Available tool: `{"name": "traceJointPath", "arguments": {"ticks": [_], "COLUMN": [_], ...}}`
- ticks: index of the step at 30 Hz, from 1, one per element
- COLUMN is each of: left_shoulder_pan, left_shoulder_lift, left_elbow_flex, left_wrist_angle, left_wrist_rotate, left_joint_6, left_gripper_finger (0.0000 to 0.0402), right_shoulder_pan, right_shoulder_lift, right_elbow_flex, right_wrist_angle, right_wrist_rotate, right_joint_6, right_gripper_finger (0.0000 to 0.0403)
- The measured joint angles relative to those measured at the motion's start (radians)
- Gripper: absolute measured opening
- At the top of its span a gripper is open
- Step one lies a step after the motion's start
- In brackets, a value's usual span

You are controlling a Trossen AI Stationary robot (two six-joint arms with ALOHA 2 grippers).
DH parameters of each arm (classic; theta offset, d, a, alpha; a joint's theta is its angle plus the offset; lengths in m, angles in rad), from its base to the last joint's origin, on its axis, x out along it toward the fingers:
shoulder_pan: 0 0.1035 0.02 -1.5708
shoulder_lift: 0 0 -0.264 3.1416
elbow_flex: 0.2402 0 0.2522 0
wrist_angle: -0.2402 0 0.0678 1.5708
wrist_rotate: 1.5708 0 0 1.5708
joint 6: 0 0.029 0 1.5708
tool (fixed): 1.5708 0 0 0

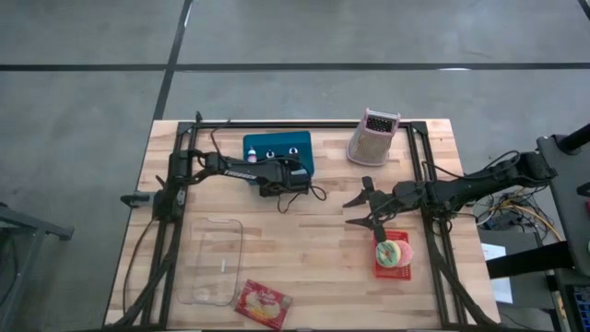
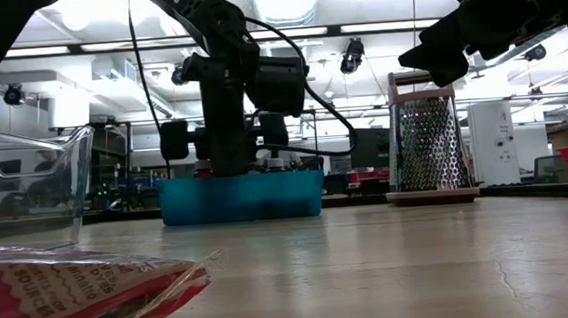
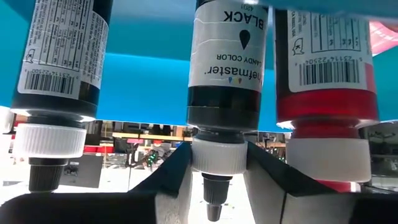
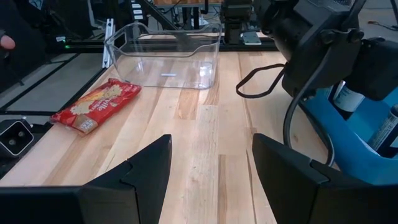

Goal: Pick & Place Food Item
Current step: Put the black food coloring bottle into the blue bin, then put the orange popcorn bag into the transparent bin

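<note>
A blue tray at the far middle of the table holds three food-colouring bottles. My left gripper is at the tray's near edge. In the left wrist view it is shut on the middle bottle, labelled BLACK. My right gripper is open and empty, above the table and just on the far side of a red basket that holds round pastel food pieces. A red snack packet lies flat near the front edge. My left gripper pinches the black bottle's white cap between its two fingers, one on each side. The fingers come from the tray's near side and lie across the bottle. The bottle stands in line with the two others against the tray's blue wall. It is not lifted.
A clear plastic container sits at the front left, next to the packet. A metal grater with a pink top stands at the far right. Black rails run along the table's left and right sides. A cable loops off the left arm.
</note>
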Motion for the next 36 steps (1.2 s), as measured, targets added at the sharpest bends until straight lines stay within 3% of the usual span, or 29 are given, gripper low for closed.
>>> {"name": "traceJointPath", "arguments": {"ticks": [2, 7, 10, 19, 36], "left_shoulder_pan": [-0.001, -0.009, -0.01, -0.027, -0.147], "left_shoulder_lift": [0.0, 0.0, 0.0, 0.0, -0.003], "left_elbow_flex": [0.0, 0.0, 0.0, 0.028, 0.139], "left_wrist_angle": [0.002, 0.013, 0.009, -0.069, -0.362], "left_wrist_rotate": [0.0, -0.001, -0.033, -0.138, -0.12], "left_joint_6": [-0.004, -0.059, -0.101, -0.183, -0.532], "left_gripper_finger": [0.0121, 0.0227, 0.0259, 0.026, 0.0259], "right_shoulder_pan": [0.0, 0.0, 0.0, 0.0, 0.0], "right_shoulder_lift": [0.0, 0.0, 0.0, 0.0, 0.0], "right_elbow_flex": [0.0, 0.0, 0.0, 0.0, 0.0], "right_wrist_angle": [0.0, 0.0, 0.0, 0.0, 0.0], "right_wrist_rotate": [0.0, 0.0, 0.0, 0.0, 0.0], "right_joint_6": [0.0, 0.0, 0.0, 0.005, 0.007], "right_gripper_finger": [0.0219, 0.0219, 0.0219, 0.0219, 0.0219]}}
